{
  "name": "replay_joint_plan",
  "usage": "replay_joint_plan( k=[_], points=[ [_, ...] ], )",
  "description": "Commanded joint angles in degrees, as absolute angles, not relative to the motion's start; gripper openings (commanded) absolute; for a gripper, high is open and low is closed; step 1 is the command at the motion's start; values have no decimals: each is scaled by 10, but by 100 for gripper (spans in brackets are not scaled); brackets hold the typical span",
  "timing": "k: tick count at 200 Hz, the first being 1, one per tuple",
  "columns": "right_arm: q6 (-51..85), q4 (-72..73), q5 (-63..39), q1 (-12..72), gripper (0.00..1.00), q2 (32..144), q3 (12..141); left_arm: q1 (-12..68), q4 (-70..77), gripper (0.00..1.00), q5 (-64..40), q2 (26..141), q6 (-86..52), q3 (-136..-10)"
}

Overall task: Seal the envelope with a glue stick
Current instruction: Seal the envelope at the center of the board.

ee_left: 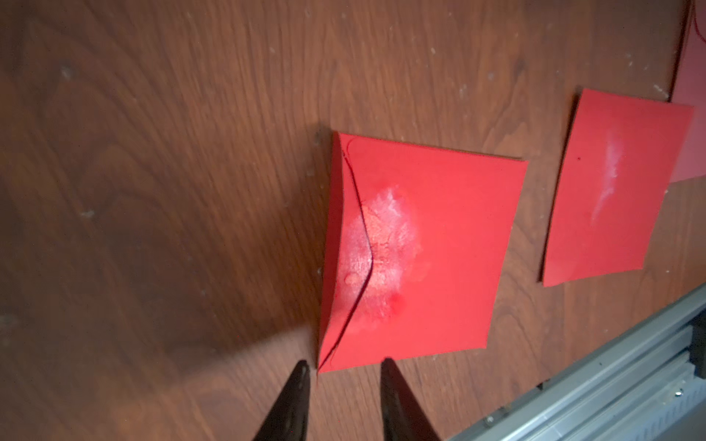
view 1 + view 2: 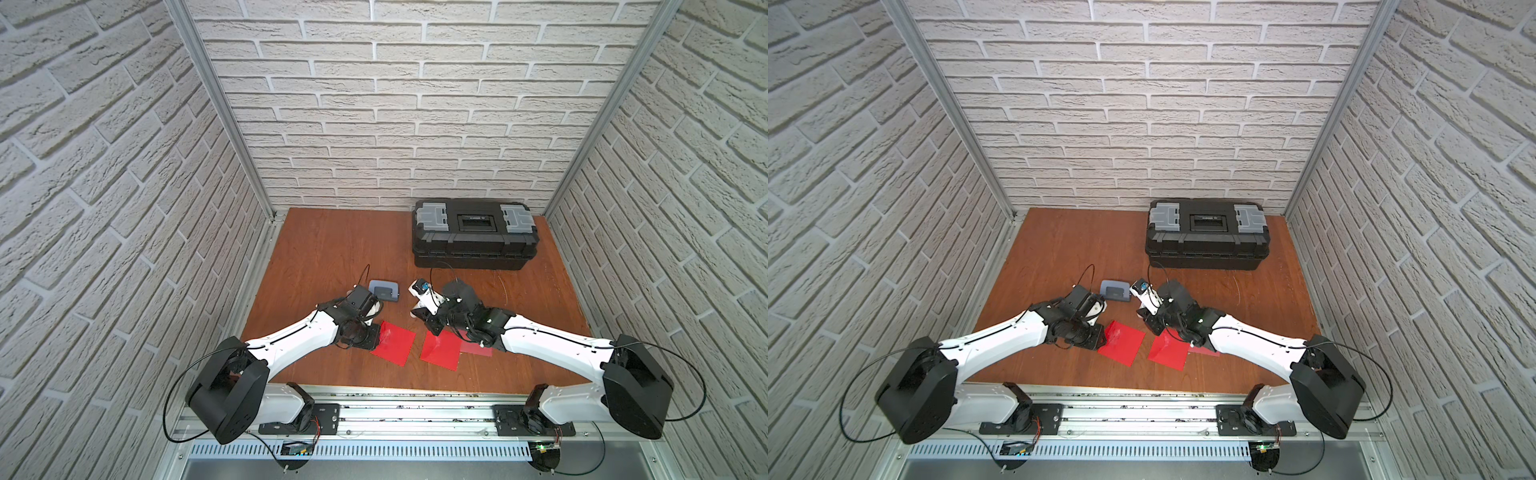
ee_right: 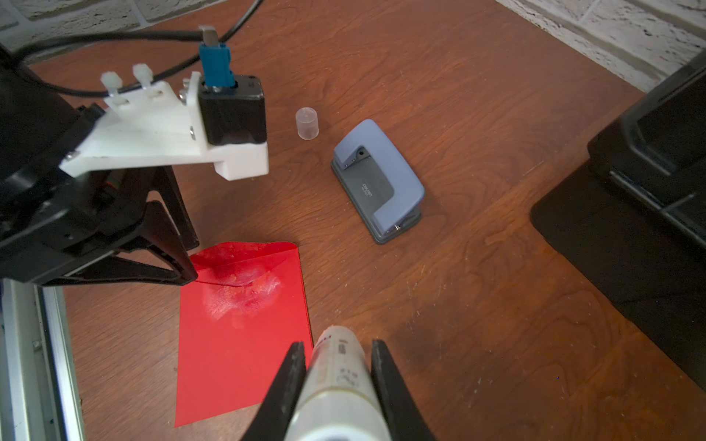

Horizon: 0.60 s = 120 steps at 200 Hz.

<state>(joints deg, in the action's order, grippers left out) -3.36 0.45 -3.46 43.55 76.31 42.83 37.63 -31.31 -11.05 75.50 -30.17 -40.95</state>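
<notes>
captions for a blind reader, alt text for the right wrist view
The right pincer grips a white glue stick near a red envelope with glue smeared at its flap. Beyond lie a clear cap, a grey-blue hole punch and a black toolbox.

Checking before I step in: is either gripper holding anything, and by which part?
The right gripper clamps the glue stick around its white body. The left gripper is open, holding nothing.
</notes>
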Motion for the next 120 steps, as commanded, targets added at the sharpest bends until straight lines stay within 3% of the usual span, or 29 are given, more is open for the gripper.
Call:
replay_joint_plan(
  k=[1, 38, 120],
  points=[
    [-25, 7, -27, 430, 3, 736, 416, 378, -340, 36, -95, 763, -285, -428],
    [-26, 7, -23, 425, 3, 723, 415, 377, -343, 35, -92, 802, -278, -459],
    [-17, 5, -26, 424, 3, 704, 412, 375, -352, 14, -83, 843, -262, -484]
  ],
)
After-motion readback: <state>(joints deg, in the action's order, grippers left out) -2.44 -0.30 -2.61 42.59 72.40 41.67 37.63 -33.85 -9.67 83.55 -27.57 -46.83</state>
